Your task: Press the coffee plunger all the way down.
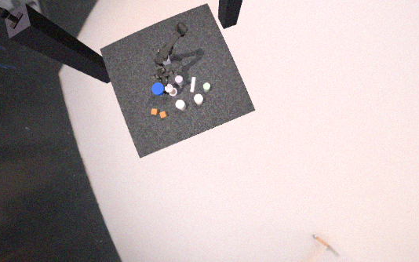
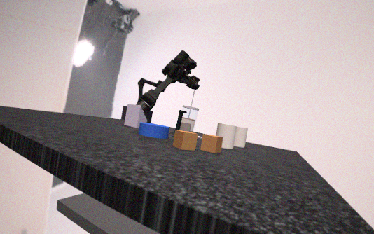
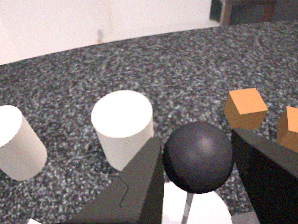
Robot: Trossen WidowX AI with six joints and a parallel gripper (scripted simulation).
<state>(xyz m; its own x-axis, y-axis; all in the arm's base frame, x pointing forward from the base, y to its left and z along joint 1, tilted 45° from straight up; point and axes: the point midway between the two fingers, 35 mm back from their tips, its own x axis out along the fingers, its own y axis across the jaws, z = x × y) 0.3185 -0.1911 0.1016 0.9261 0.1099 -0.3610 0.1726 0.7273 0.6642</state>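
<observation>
The coffee press [image 2: 188,123] stands upright, a clear beaker with a pale lid [image 2: 190,108] [image 3: 212,209] and a black handle [image 2: 178,121] on its left in the exterior view. The thin plunger rod [image 2: 193,98] [image 3: 186,210] rises well above the lid. My gripper [image 1: 165,83] [image 2: 195,86] [image 3: 196,141] is above the press, shut on the round black plunger knob [image 3: 198,162], with one finger on each side of it. The knob is hidden by the fingers in the exterior view. The press's base is hidden in the wrist view.
A blue round dish [image 1: 158,89] [image 2: 154,130] is close beside the press. Two orange blocks [image 1: 154,111] [image 2: 185,140] and two white cylinders [image 1: 180,104] [image 2: 225,136] [image 3: 122,125] stand beyond. A lilac box [image 2: 134,115], a white bar [image 1: 193,84] and a green cylinder [image 1: 206,85] are also on the table.
</observation>
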